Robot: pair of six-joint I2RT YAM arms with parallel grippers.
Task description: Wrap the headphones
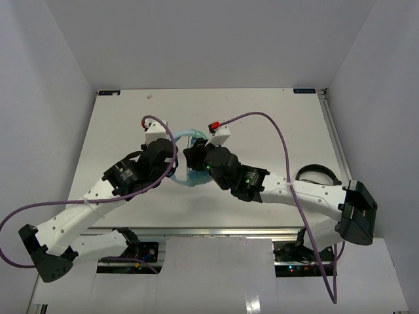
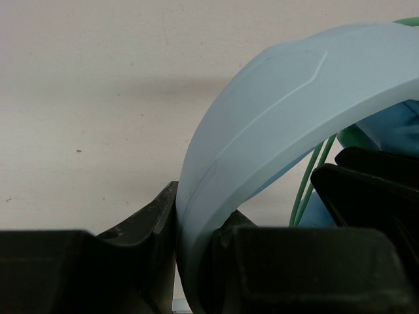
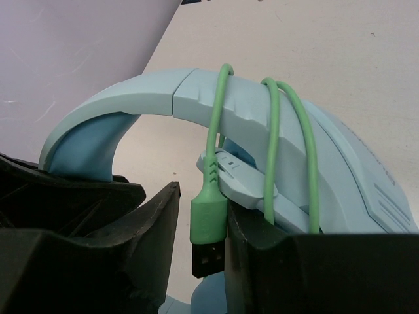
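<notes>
The light blue headphones (image 1: 189, 177) are held up above the table's centre, between both wrists. My left gripper (image 2: 196, 219) is shut on the wide headband (image 2: 275, 104), which fills the gap between its jaws. In the right wrist view the pale green cable (image 3: 272, 144) loops several times over the headband (image 3: 137, 98). Its green USB plug (image 3: 208, 222) hangs between the jaws of my right gripper (image 3: 201, 212). The plug rests against the right finger and a gap shows on its left side, so that gripper is open. From above, the grippers (image 1: 186, 156) hide most of the headphones.
Black headphones (image 1: 319, 173) lie at the right edge of the table beside the right forearm. Purple arm cables (image 1: 285, 140) arc over the table. White walls close in the back and sides.
</notes>
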